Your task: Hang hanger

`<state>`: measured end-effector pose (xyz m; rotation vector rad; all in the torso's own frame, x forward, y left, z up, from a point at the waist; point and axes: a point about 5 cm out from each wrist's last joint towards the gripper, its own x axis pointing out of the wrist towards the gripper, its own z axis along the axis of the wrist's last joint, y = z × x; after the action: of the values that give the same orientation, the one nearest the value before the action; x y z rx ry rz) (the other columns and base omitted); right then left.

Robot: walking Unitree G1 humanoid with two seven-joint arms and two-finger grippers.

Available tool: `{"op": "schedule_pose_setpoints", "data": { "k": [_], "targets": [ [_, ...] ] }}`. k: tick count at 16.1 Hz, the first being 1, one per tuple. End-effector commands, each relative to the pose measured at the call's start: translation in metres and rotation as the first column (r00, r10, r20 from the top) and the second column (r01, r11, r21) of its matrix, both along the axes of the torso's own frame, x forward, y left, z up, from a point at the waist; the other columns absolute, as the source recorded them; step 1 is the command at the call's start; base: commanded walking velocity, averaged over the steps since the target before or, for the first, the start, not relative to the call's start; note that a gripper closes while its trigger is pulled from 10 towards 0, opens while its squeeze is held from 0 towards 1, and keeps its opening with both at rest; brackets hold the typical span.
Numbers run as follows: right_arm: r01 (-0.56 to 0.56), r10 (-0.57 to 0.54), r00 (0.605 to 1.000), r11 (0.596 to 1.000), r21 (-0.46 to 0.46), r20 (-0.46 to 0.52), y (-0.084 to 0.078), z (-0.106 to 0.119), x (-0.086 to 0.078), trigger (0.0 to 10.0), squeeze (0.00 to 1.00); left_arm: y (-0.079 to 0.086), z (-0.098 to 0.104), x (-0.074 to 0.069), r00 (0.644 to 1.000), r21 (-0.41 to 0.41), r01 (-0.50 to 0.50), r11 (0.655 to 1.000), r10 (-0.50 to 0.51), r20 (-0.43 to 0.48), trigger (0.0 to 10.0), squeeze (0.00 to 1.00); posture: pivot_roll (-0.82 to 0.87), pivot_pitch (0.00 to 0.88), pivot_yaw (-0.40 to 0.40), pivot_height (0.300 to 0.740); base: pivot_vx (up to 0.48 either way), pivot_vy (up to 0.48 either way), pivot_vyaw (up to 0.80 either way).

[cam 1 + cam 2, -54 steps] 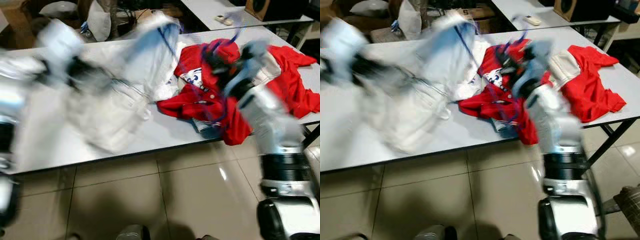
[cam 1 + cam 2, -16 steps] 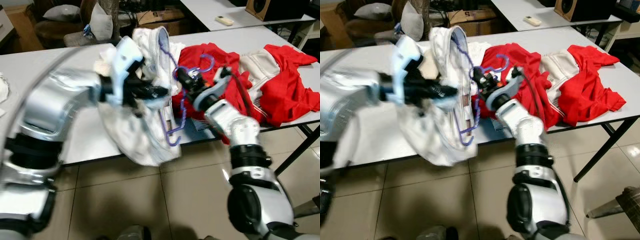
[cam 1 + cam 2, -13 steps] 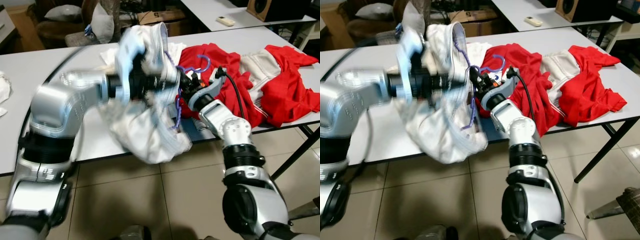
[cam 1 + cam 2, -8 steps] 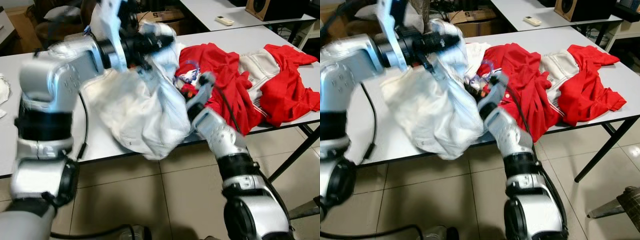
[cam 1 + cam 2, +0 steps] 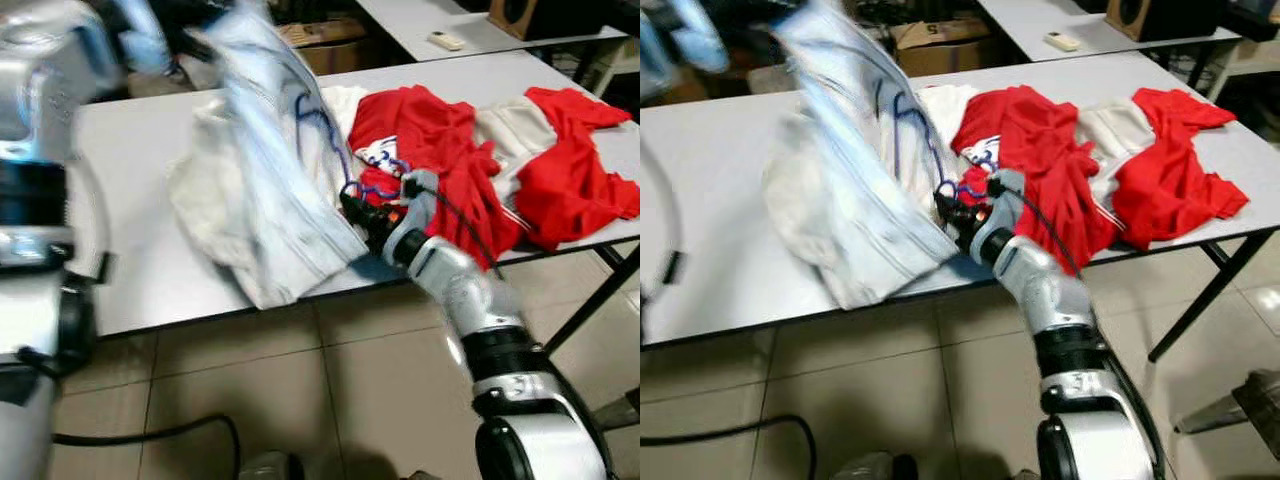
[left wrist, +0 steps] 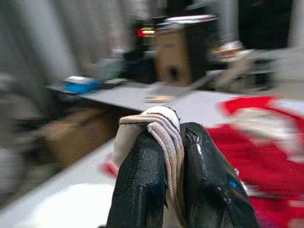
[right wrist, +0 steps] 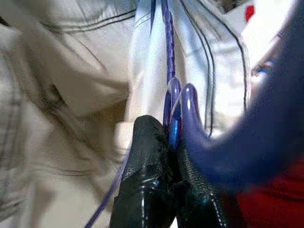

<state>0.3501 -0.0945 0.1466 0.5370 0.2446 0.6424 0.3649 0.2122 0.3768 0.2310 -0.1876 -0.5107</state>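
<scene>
White garment [image 5: 265, 190] blurred, left gripper [image 6: 173, 156] jaws clamping fold; right gripper [image 7: 172, 147] jaws pinching purple hanger [image 7: 167, 71].

The left arm has lifted the white garment [image 5: 265, 170] higher.

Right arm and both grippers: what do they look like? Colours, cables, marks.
The right arm is silver metal in rounded segments, with black ring joints and a thin black cable looping along the forearm. A small orange part sits at its wrist. The right gripper has two glossy black fingers. The left gripper has the same glossy black fingers, one with a small blue mark.
</scene>
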Motion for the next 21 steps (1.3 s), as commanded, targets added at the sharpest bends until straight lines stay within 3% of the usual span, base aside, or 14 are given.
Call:
{"op": "schedule_pose_setpoints", "data": {
  "k": [1, 4, 6, 7, 8, 11, 13, 17, 21],
  "targets": [
    [0.011, -0.010, 0.996, 1.000, 0.006, -0.091, -0.012, -0.012, -0.005, 10.0, 0.00, 0.033, 0.035, -0.013, 0.956, 0.087, -0.221, 0.971, 0.198, 0.217, 0.0, 0.00, 0.01, 0.000, 0.111, 0.740, 0.000, 0.000, 0.00],
    [0.013, -0.007, 0.998, 0.996, 0.094, -0.063, -0.018, 0.009, -0.004, 10.0, 0.00, 0.060, 0.009, -0.007, 0.927, 0.212, -0.365, 0.907, 0.334, 0.169, 0.4, 0.00, 0.00, 0.000, 0.102, 0.740, 0.000, 0.000, 0.00],
    [-0.056, 0.057, 0.998, 0.983, 0.177, 0.001, -0.020, 0.044, -0.014, 10.0, 0.00, 0.110, -0.053, -0.007, 0.859, 0.364, -0.485, 0.796, 0.511, 0.026, 0.0, 0.00, 0.00, 0.000, 0.096, 0.740, 0.000, 0.000, 0.00],
    [-0.073, 0.073, 0.997, 0.980, 0.185, 0.009, -0.020, 0.050, -0.017, 10.0, 0.00, 0.119, -0.069, -0.009, 0.844, 0.391, -0.488, 0.780, 0.537, -0.017, 0.0, 0.00, -0.01, 0.000, 0.090, 0.740, 0.000, 0.000, 0.00],
    [-0.116, 0.112, 0.993, 0.976, 0.187, 0.029, -0.017, 0.063, -0.023, 10.0, 0.00, 0.133, -0.102, -0.014, 0.817, 0.421, -0.485, 0.766, 0.569, -0.095, 0.0, 0.00, -0.01, 0.000, 0.081, 0.740, 0.000, 0.000, 0.00],
    [-0.185, 0.172, 0.982, 0.965, 0.187, 0.084, -0.011, 0.097, -0.034, 10.0, 0.00, 0.142, -0.191, -0.034, 0.756, 0.437, -0.421, 0.795, 0.574, -0.315, 0.0, 0.00, -0.02, 0.000, 0.066, 0.740, 0.000, 0.000, 0.00],
    [-0.199, 0.181, 0.977, 0.964, 0.178, 0.116, -0.010, 0.114, -0.038, 10.0, 0.00, 0.141, -0.233, -0.051, 0.714, 0.445, -0.389, 0.807, 0.569, -0.409, 0.0, 0.00, -0.03, 0.000, 0.062, 0.740, 0.000, 0.000, 0.00],
    [-0.228, 0.212, 0.949, 0.973, 0.044, 0.232, -0.003, 0.139, -0.044, 10.0, 0.00, 0.144, -0.272, -0.082, 0.664, 0.416, -0.392, 0.820, 0.565, -0.489, 0.0, 0.00, -0.04, 0.000, 0.053, 0.740, 0.000, 0.000, 0.40],
    [-0.269, 0.245, 0.938, 0.961, 0.068, 0.245, 0.002, 0.148, -0.046, 10.0, 0.00, 0.155, -0.280, -0.108, 0.644, 0.415, -0.408, 0.813, 0.578, -0.501, 0.0, 0.00, -0.04, 0.000, 0.040, 0.740, 0.000, 0.000, 0.80]
  ]
}}
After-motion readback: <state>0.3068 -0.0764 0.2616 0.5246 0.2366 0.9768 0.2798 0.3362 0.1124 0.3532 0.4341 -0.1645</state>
